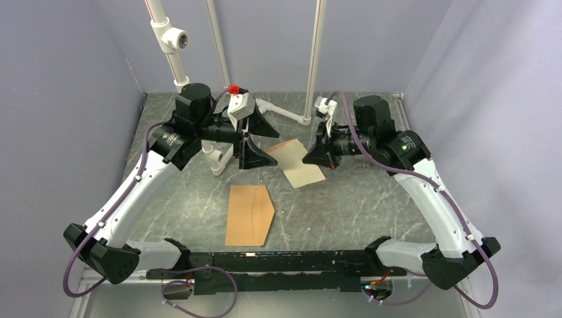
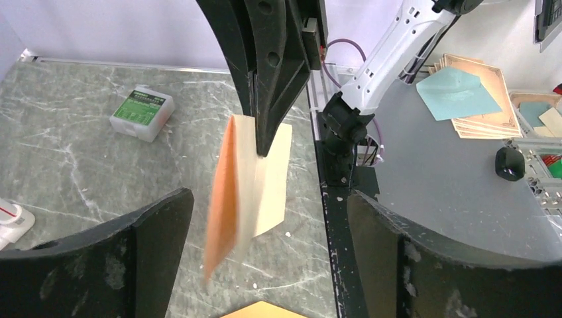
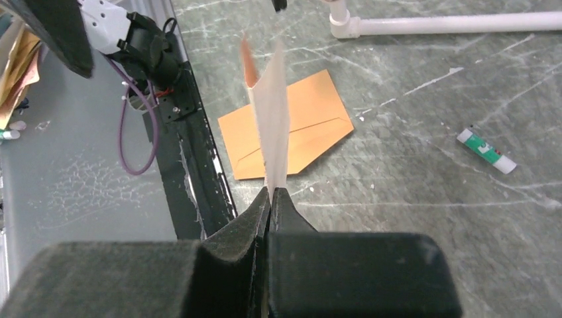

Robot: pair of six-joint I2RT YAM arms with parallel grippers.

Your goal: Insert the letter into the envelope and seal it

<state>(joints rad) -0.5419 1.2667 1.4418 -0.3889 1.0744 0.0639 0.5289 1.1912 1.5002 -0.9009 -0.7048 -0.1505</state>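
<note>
The envelope (image 1: 248, 215) is kraft-brown and lies flat on the table near the front middle, its pointed flap open to the right. It also shows in the right wrist view (image 3: 311, 122). The letter (image 1: 296, 164) is a pale peach sheet, bent into a fold. My right gripper (image 1: 308, 158) is shut on one edge of it and holds it above the table, behind the envelope. In the right wrist view the sheet (image 3: 273, 119) stands edge-on out of my shut gripper (image 3: 272, 192). My left gripper (image 1: 265, 140) is open and empty, facing the letter (image 2: 255, 185) without touching it.
White PVC pipes (image 1: 291, 114) stand and lie at the back of the table. A glue stick (image 3: 486, 150) lies on the marble top. A small white box with a green label (image 2: 140, 112) sits on the table. The black rail (image 1: 265, 262) runs along the front edge.
</note>
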